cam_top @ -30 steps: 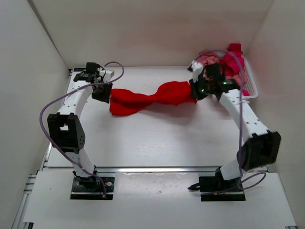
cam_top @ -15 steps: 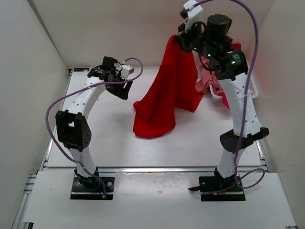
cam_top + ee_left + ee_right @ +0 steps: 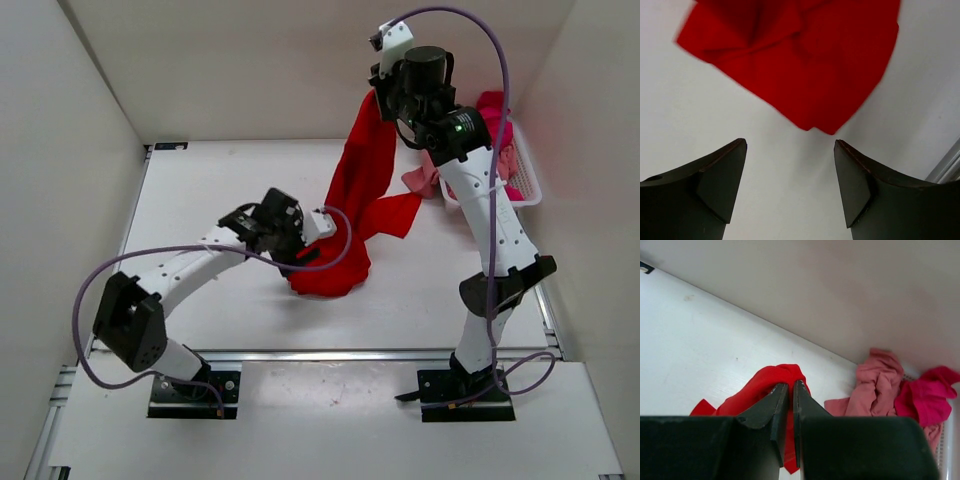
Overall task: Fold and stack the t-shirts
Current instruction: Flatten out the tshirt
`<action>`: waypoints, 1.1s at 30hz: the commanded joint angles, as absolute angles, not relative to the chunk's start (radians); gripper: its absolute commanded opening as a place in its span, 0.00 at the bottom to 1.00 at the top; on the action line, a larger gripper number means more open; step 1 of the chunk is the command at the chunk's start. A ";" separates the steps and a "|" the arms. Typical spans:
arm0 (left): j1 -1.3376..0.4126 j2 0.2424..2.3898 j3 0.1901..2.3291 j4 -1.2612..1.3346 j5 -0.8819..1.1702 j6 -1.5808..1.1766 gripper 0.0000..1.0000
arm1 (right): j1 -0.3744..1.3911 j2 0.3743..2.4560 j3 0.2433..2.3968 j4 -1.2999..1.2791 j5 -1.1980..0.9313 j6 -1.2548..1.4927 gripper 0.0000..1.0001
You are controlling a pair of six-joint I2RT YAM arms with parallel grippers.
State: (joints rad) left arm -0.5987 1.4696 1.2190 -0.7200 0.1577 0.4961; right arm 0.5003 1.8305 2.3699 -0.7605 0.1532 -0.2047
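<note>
The bright red t-shirt hangs from my raised right gripper, and its lower part lies bunched on the table. In the right wrist view the right gripper is shut on a fold of the red t-shirt. My left gripper is low over the table at the shirt's bottom edge. Seen from the left wrist, the left gripper is open with nothing between its fingers, and the red t-shirt lies just ahead of them. The salmon pink t-shirt and the magenta t-shirt sit at the basket.
A white mesh basket stands at the back right against the wall, with the pink t-shirt spilling over its edge and the magenta t-shirt inside. White walls enclose the table on three sides. A metal rail runs along the table's near edge.
The right arm has lifted one end of the red shirt high. The left gripper has let go of the other end, opened wider and swung from the back left to the shirt's lower edge.
</note>
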 commanded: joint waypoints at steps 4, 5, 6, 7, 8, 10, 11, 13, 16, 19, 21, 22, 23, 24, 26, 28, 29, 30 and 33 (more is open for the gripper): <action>-0.734 1.508 1.120 -0.372 0.129 0.531 0.80 | 0.453 1.819 2.349 -0.699 0.178 -0.124 0.00; -0.758 1.526 1.108 -0.332 0.086 0.525 0.81 | 0.453 1.828 2.353 -0.692 0.173 -0.127 0.00; -0.765 1.564 1.100 -0.257 0.063 0.509 0.80 | 0.451 1.829 2.349 -0.698 0.163 -0.126 0.00; -0.761 1.612 1.115 -0.209 0.045 0.496 0.80 | 0.448 1.835 2.353 -0.701 0.150 -0.124 0.00; -0.746 1.640 1.156 -0.209 0.070 0.464 0.79 | 0.454 1.832 2.346 -0.709 0.144 -0.123 0.00; -0.712 1.731 1.242 -0.257 0.168 0.430 0.77 | 0.451 1.816 2.321 -0.706 0.134 -0.120 0.00; -0.703 1.753 1.279 -0.302 0.214 0.436 0.76 | 0.448 1.806 2.288 -0.701 0.132 -0.120 0.00; -0.706 1.807 1.304 -0.368 0.274 0.497 0.75 | 0.428 1.786 2.255 -0.706 0.124 -0.117 0.00; -0.732 1.836 1.282 -0.370 0.240 0.577 0.75 | 0.397 1.766 2.232 -0.700 0.121 -0.112 0.00; -0.718 1.887 1.316 -0.373 0.224 0.555 0.75 | 0.388 1.752 2.217 -0.701 0.115 -0.113 0.01; -0.709 1.908 1.364 -0.411 0.235 0.552 0.74 | 0.394 1.743 2.203 -0.698 0.107 -0.115 0.00; -0.707 1.917 1.373 -0.422 0.241 0.551 0.73 | 0.393 1.735 2.200 -0.698 0.113 -0.121 0.00; -0.709 1.911 1.371 -0.429 0.250 0.554 0.72 | 0.390 1.732 2.189 -0.693 0.118 -0.123 0.00; -0.719 1.913 1.361 -0.419 0.220 0.560 0.72 | 0.394 1.727 2.178 -0.696 0.120 -0.117 0.00; -0.727 1.913 1.325 -0.379 0.163 0.569 0.68 | 0.388 1.726 2.178 -0.698 0.109 -0.121 0.00; -0.720 1.927 1.357 -0.373 0.164 0.552 0.63 | 0.388 1.717 2.180 -0.699 0.110 -0.127 0.00; -0.713 1.939 1.365 -0.388 0.179 0.548 0.60 | 0.391 1.717 2.175 -0.701 0.101 -0.130 0.00; -0.706 1.948 1.391 -0.397 0.189 0.529 0.57 | 0.397 1.712 2.166 -0.703 0.095 -0.124 0.00; -0.699 1.970 1.405 -0.437 0.198 0.554 0.53 | 0.400 1.698 2.148 -0.700 0.091 -0.133 0.00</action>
State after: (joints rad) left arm -0.7116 1.9663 1.3628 -0.3973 0.1780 0.5423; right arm 0.3935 1.7542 2.1624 -0.7494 0.1036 -0.1284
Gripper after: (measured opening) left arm 0.535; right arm 0.053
